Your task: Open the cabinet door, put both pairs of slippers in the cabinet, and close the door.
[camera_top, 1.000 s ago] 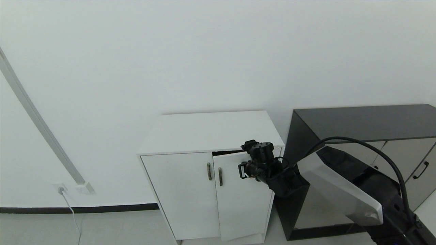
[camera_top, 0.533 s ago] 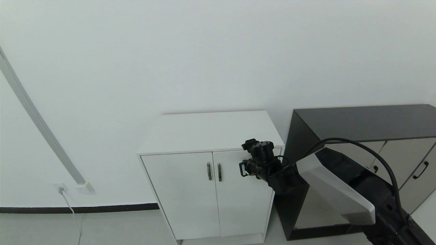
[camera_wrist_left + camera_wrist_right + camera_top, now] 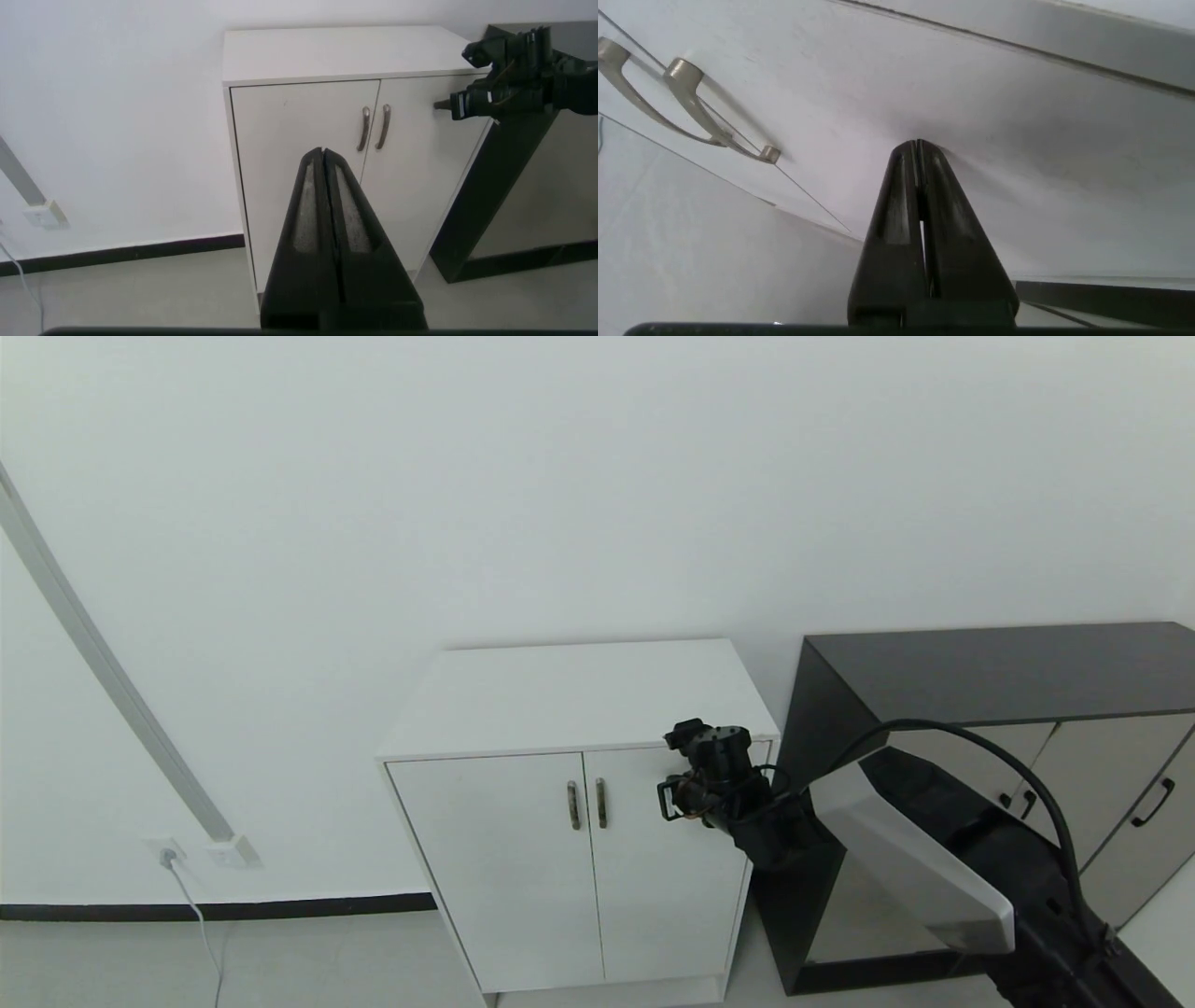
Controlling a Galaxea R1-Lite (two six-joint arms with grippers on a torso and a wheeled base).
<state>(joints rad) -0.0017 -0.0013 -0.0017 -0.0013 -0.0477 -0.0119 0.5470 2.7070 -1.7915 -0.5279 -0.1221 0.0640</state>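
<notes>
Both sets of jaws are pressed together, the right jaws touching the shut right door [image 3: 667, 882] of the cabinet [image 3: 574, 695].

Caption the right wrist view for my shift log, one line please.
Shut right gripper nosed up to the closed white cabinet door, near the two metal handles.

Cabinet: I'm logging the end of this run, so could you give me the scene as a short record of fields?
cabinet: white, two doors
left door: shut
right door: shut
handles: two, side by side at the centre seam
right hand: shut, tip against the right door, off to the side of the handles
left hand: shut, empty, held back from the cabinet
black cabinet: stands on the right of the white one
</notes>
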